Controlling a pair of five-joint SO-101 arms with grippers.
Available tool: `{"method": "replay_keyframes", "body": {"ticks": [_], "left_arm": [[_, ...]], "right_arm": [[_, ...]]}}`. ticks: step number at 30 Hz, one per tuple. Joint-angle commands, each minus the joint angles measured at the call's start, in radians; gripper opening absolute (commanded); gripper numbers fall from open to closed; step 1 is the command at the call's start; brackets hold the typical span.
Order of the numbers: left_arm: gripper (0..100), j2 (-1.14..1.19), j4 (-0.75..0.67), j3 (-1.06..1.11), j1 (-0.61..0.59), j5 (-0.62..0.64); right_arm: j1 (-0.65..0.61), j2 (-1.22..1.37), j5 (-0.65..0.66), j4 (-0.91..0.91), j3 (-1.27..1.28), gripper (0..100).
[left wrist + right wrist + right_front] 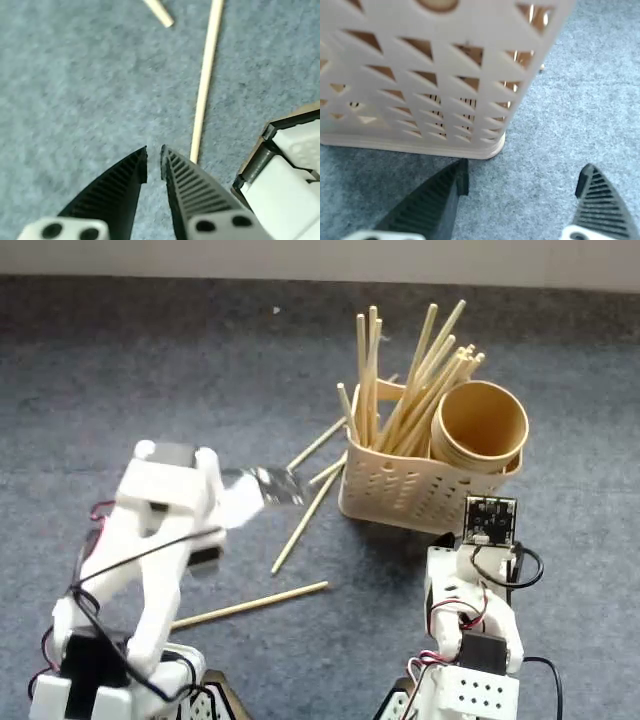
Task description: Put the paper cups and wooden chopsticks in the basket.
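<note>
Left tool (154,152) all but pressed together, a thin slit between the jaws, nothing pinched, low over the grey bench (75,75). Just to one side of that slit: one loose chopstick (205,80), running away ahead of the tool. Farther ahead, the end of a second stick (161,13). Right tool (524,177) spread wide, empty, just short of the basket (420,75) wall. Beyond that wall, inside: paper cups (480,425) nested together, plus a sheaf of chopsticks (400,380) leaning upright.

Would catch only air if shut here: off to the side of the stick, and too narrow to straddle it. Round and thin, so apt to roll away under a nudge. If pinched near one end, likely to droop or swivel, then rake the standing sheaf or snag the rim. From the right tool, so near, could shove or tip the light basket.

No brand, label or readable writing anywhere.
</note>
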Motion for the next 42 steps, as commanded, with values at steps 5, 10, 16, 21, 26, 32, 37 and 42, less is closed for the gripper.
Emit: {"method": "replay_keyframes", "body": {"ticks": [5,10,16,21,26,32,37,42], "left_arm": [[17,-0.163,-0.186,0.282,0.243,-0.008],[17,-0.203,-0.376,0.338,0.305,0.112],[17,-0.154,-0.592,0.383,0.309,0.227],[17,-0.105,-0.669,0.424,0.309,0.235],[17,-0.064,-0.71,0.437,0.302,0.238],[4,-0.053,-0.71,0.437,0.302,0.238],[1,-0.053,-0.71,0.437,0.302,0.238],[1,-0.061,-0.707,0.437,0.302,0.239]], "right_arm": [[-0.005,0.002,-0.002,-0.019,0.021,33.6],[-0.005,0.002,-0.002,-0.019,0.022,33.6],[-0.005,0.002,-0.002,-0.019,0.022,33.6],[-0.005,0.002,-0.002,-0.019,0.022,33.6],[-0.005,0.002,-0.002,-0.019,0.022,33.6],[-0.004,0.002,-0.002,-0.019,0.022,33.6],[0.001,0.002,-0.002,-0.019,0.022,33.6],[0.001,0.002,-0.002,-0.019,0.022,33.6]]}}
